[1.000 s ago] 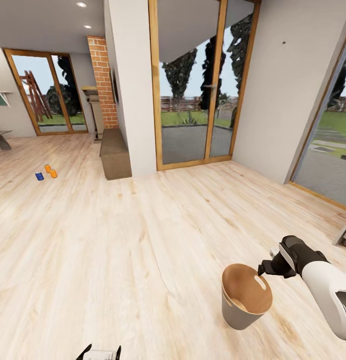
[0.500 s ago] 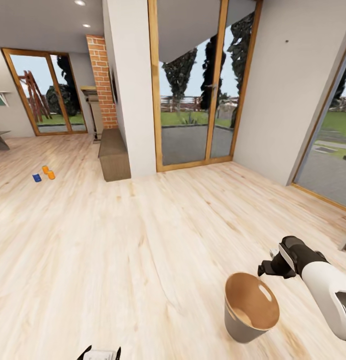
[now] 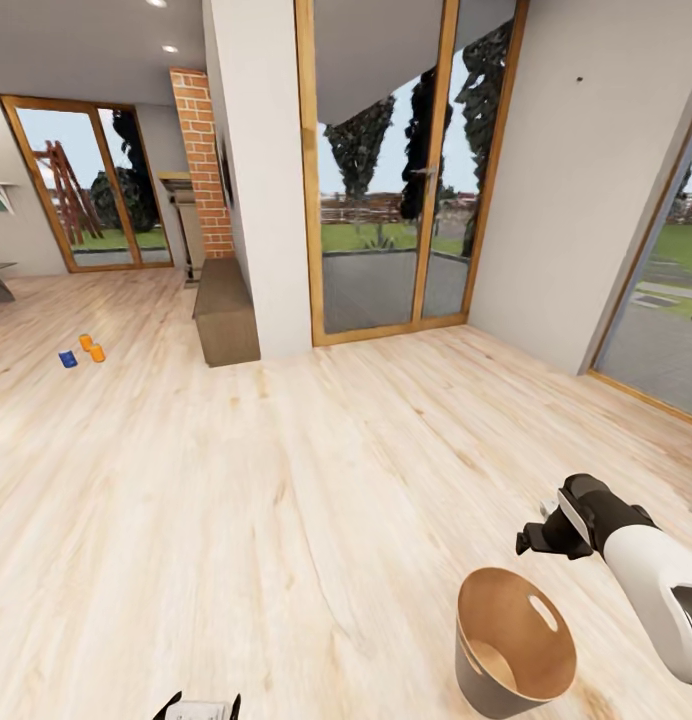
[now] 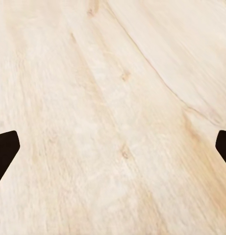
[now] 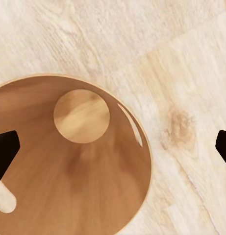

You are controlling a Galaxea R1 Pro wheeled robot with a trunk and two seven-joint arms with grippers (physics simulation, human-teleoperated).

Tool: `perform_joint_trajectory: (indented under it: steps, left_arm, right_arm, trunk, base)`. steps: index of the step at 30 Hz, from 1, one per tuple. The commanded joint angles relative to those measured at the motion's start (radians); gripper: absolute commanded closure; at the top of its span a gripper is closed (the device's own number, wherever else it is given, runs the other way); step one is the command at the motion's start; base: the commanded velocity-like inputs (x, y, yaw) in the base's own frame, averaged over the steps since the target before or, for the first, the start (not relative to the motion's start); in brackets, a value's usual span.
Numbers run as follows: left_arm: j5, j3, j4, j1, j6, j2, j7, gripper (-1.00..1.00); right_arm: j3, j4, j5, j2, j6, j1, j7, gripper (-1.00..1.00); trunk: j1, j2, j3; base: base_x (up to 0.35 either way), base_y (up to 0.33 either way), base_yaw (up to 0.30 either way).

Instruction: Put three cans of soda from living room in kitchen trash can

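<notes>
Head view: The light wood plank floor (image 3: 286,480) fills the foreground. The trash can (image 3: 513,642) stands low at the right, tilted, its brown interior open toward the camera and its pale grey outer wall visible below the rim. A slot handle shows in its far wall. The right hand (image 3: 526,543) sits just above and beside the can rim, apart from it; its state cannot be read from this angle. The white and black right forearm (image 3: 651,585) runs off toward the lower right corner. The left hand (image 3: 198,706) shows at the bottom edge as two dark fingertips spread apart. Three soda cans (image 3: 82,351), two orange and one dark blue, stand close together on the floor at far left, well apart from the trash can. Behind them rise a red brick column (image 3: 204,165), a low brown cabinet (image 3: 226,315) and wood-framed glass doors (image 3: 391,170).

Left wrist view: The left hand (image 4: 113,149) is open, its dark fingertips (image 4: 5,152) at opposite edges with bare floor planks between them.

Right wrist view: The right hand (image 5: 113,152) is open, fingertips (image 5: 4,154) wide apart and holding nothing. The trash can (image 5: 93,191) lies below, its round tan bottom and brown inner wall visible, and one fingertip overlaps that wall.
</notes>
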Motion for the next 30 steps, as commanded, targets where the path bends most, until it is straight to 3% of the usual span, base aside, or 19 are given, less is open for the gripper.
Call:
perform_joint_trajectory:
  steps: [1, 13, 25, 30]
  left_arm:
    - [0.0, 0.0, 0.0, 0.0, 0.0, 0.0, 0.0, -1.0]
    - [-0.004, -0.002, 0.001, -0.001, 0.001, -0.001, 0.0, -1.0]
    - [0.0, 0.0, -0.001, -0.001, 0.001, -0.001, 0.0, -1.0]
    - [0.001, 0.0, 0.0, -0.001, 0.006, -0.001, -0.002, -1.0]
  right_arm:
    - [0.0, 0.0, 0.0, 0.0, 0.0, 0.0, 0.0, -1.0]
    - [0.0, 0.0, 0.0, 0.0, -0.001, 0.003, 0.0, -1.0]
    - [0.001, 0.0, 0.0, 0.001, -0.001, 0.004, 0.0, -1.0]
    - [0.001, 0.0, 0.0, 0.001, -0.001, 0.004, 0.0, -1.0]
  trunk:
    - [0.0, 0.0, 0.0]
    - [0.0, 0.0, 0.0]
    - [0.0, 0.0, 0.0]
    - [0.002, -0.001, -0.019]
  base:
    - [0.022, -0.01, 0.0]
    - [0.003, -0.123, 0.0]
    - [-0.002, -0.024, 0.0]
    - [0.0, -0.003, 0.0]
